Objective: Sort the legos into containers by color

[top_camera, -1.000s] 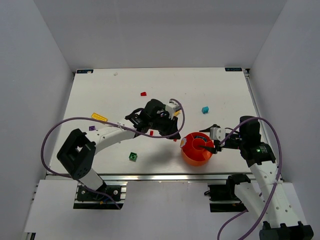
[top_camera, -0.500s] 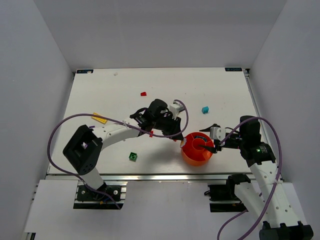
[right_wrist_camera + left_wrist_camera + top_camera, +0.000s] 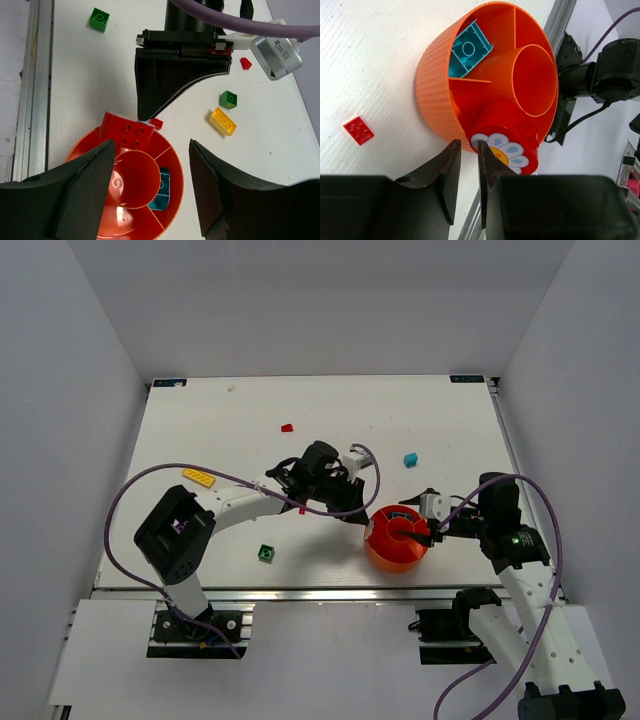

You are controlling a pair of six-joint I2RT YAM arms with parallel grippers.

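Top external: white table, grey walls; left tool at red brick, right tool spread.

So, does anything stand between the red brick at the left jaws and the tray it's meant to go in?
Nothing visible does. The red brick already sits at the tray rim, right at the tips of the left gripper. The only piece inside, a cyan plate, lies in a wedge off to one side.

Overhead view faces down; both wrist views closely share the tray.
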